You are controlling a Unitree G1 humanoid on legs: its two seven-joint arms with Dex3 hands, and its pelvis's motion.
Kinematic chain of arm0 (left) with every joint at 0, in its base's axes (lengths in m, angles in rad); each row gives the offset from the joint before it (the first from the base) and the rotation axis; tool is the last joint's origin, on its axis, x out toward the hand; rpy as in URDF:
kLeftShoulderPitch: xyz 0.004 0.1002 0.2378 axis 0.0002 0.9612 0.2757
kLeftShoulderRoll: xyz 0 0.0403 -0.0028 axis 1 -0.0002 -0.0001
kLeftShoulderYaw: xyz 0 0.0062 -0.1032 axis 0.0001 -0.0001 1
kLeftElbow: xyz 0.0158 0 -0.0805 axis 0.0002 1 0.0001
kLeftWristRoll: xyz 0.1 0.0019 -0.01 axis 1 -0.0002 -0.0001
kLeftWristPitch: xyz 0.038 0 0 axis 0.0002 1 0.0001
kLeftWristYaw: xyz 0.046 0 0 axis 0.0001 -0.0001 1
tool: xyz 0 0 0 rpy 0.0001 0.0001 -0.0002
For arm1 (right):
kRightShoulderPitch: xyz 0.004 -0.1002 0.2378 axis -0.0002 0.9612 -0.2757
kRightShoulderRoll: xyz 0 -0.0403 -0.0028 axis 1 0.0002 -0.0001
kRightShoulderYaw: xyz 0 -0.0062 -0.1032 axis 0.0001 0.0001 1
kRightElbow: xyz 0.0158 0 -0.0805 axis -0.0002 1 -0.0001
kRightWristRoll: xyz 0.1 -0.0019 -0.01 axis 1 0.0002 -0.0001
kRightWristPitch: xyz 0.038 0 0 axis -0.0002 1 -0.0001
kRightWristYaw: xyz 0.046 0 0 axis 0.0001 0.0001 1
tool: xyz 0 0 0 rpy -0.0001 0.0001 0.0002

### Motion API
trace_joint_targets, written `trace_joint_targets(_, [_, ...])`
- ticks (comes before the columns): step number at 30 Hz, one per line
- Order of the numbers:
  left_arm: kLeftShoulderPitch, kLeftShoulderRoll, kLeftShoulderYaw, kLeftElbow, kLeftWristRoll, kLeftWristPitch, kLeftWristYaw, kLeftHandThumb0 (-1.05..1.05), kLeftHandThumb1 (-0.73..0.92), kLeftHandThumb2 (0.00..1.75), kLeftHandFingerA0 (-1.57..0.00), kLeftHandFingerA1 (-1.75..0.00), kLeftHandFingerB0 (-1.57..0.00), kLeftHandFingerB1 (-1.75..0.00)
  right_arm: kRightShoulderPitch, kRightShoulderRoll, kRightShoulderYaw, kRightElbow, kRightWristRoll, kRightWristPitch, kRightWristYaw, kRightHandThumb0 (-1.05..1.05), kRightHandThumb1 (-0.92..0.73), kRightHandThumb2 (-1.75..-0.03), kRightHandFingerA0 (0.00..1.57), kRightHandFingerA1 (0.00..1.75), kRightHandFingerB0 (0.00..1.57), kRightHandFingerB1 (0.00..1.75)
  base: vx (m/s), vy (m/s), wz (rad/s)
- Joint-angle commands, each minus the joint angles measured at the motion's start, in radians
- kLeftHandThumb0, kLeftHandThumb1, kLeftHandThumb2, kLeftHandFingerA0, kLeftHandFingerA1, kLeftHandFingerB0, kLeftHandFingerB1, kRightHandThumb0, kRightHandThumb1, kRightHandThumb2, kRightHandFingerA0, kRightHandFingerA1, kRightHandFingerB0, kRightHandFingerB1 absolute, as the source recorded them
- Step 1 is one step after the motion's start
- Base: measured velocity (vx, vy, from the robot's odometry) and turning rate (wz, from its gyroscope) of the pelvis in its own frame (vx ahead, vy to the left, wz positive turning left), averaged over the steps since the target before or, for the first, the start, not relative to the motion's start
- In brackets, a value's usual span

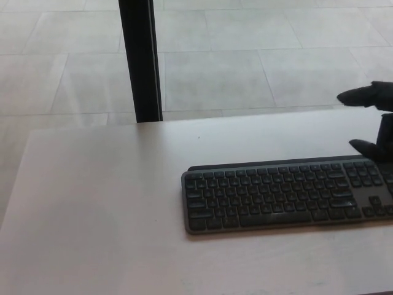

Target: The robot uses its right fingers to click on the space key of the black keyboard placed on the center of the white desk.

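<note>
The black keyboard [285, 195] lies lower right on the white worktop [104, 209], long axis running left-right; the right robot hand [373, 120], fingers spread and empty, hovers at the right edge; the space key [275, 217] lies down-left of it.

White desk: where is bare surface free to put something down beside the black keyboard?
The white desk is bare left of the flat black keyboard, out to its left edge, and behind it up to the black vertical post. A narrower bare strip runs in front. The right end is crowded: the black right hand hovers there.
</note>
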State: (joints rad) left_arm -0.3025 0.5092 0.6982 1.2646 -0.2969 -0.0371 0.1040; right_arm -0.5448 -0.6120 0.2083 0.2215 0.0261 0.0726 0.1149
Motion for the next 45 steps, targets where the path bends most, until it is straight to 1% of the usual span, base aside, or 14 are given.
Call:
trace_joint_targets(1, [0.013, 0.034, -0.018, 0.005, -0.002, -0.016, 0.02, -0.56, 0.78, 0.63, -0.74, -0.69, -0.6, -0.57, -0.07, -0.1, 0.203, -0.042, -0.299, -0.116, 0.19, -0.12, -0.57, -0.62, 0.75, 1.73, 0.55, 0.36, 0.0, 0.0, 0.0])
trace_joint_targets(5, [0.006, 0.036, -0.018, 0.003, -0.007, -0.016, 0.023, -0.56, 0.78, 0.63, -0.74, -0.71, -0.6, -0.59, -0.077, -0.093, 0.256, -0.025, -0.34, -0.176, 0.177, -0.1, -0.52, -0.66, 0.81, 1.71, 0.58, 0.37, 0.0, 0.0, 0.0])
trace_joint_targets(6, [0.006, 0.036, -0.017, 0.003, -0.01, -0.016, 0.021, -0.55, 0.78, 0.63, -0.74, -0.71, -0.6, -0.59, -0.078, -0.094, 0.269, -0.026, -0.353, -0.178, 0.178, -0.15, -0.54, -0.68, 0.79, 1.74, 0.57, 0.37, 0.0, 0.0, 0.0])
trace_joint_targets(9, [0.002, 0.036, -0.015, 0.006, -0.012, -0.01, 0.033, -0.56, 0.76, 0.63, -0.77, -0.71, -0.59, -0.57, -0.075, -0.08, 0.316, -0.017, -0.401, -0.202, 0.155, -0.07, -0.49, -0.67, 0.84, 1.73, 0.6, 0.39, 0.0, 0.0, 0.0])
trace_joint_targets(11, [0.003, 0.038, -0.022, 0.006, -0.005, -0.012, 0.031, -0.56, 0.77, 0.63, -0.74, -0.68, -0.6, -0.58, -0.077, -0.07, 0.357, 0.006, -0.443, -0.195, 0.148, -0.1, -0.53, -0.69, 0.85, 1.73, 0.58, 0.38, 0.0, 0.0, 0.0])
trace_joint_targets(13, [0.002, 0.037, -0.019, 0.008, -0.01, -0.013, 0.03, -0.56, 0.77, 0.63, -0.76, -0.71, -0.61, -0.58, -0.084, -0.069, 0.381, 0.013, -0.467, -0.187, 0.151, -0.17, -0.55, -0.71, 0.77, 1.75, 0.56, 0.39, 0.0, 0.0, 0.0])
trace_joint_targets(18, [0.004, 0.037, -0.021, 0.006, -0.009, -0.012, 0.028, -0.56, 0.77, 0.63, -0.76, -0.71, -0.6, -0.57, -0.091, -0.051, 0.43, 0.064, -0.522, -0.206, 0.106, -0.15, -0.5, -0.75, 0.82, 1.75, 0.59, 0.42, 0.0, 0.0, 0.0])
trace_joint_targets(27, [-0.003, 0.039, -0.021, 0.005, -0.013, -0.007, 0.029, -0.55, 0.77, 0.63, -0.74, -0.69, -0.58, -0.56, -0.107, -0.039, 0.468, 0.081, -0.593, -0.208, 0.082, -0.14, -0.54, -0.73, 0.79, 1.75, 0.59, 0.41, 0.0, 0.0, 0.0])
trace_joint_targets(29, [-0.008, 0.039, -0.022, 0.007, -0.013, -0.008, 0.033, -0.56, 0.77, 0.63, -0.76, -0.69, -0.61, -0.57, -0.109, -0.034, 0.476, 0.096, -0.613, -0.221, 0.065, -0.07, -0.54, -0.73, 0.85, 1.74, 0.61, 0.41, 0.0, 0.0, 0.0])
trace_joint_targets(32, [-0.014, 0.038, -0.015, 0.008, -0.021, -0.004, 0.035, -0.56, 0.77, 0.63, -0.75, -0.69, -0.61, -0.57, -0.12, -0.025, 0.489, 0.12, -0.636, -0.224, 0.061, -0.13, -0.54, -0.74, 0.79, 1.75, 0.61, 0.41, 0.0, 0.0, 0.0])
trace_joint_targets(33, [-0.012, 0.04, -0.025, 0.005, -0.011, -0.008, 0.034, -0.56, 0.77, 0.63, -0.76, -0.68, -0.6, -0.56, -0.124, -0.014, 0.495, 0.14, -0.647, -0.232, 0.043, -0.08, -0.53, -0.74, 0.85, 1.73, 0.62, 0.41, 0.0, 0.0, 0.0])
trace_joint_targets(35, [-0.015, 0.039, -0.018, 0.004, -0.02, -0.005, 0.034, -0.55, 0.77, 0.63, -0.74, -0.69, -0.6, -0.57, -0.133, -0.007, 0.504, 0.161, -0.664, -0.241, 0.038, -0.12, -0.53, -0.76, 0.81, 1.74, 0.62, 0.42, 0.0, 0.0, 0.0])
trace_joint_targets(36, [-0.015, 0.039, -0.024, 0.003, -0.014, -0.008, 0.032, -0.56, 0.77, 0.63, -0.75, -0.69, -0.61, -0.58, -0.133, -0.005, 0.503, 0.166, -0.665, -0.244, 0.036, -0.18, -0.42, -0.92, 1.14, 1.32, 0.51, 0.59, 0.0, 0.0, 0.0])
trace_joint_targets(45, [-0.019, 0.039, -0.035, 0.004, -0.01, -0.003, 0.049, -0.55, 0.77, 0.63, -0.77, -0.7, -0.62, -0.59, -0.14, 0.029, 0.51, 0.229, -0.736, -0.281, 0.004, -0.2, -0.43, -0.93, 1.13, 1.3, 0.55, 0.61, 0.0, 0.0, 0.0])
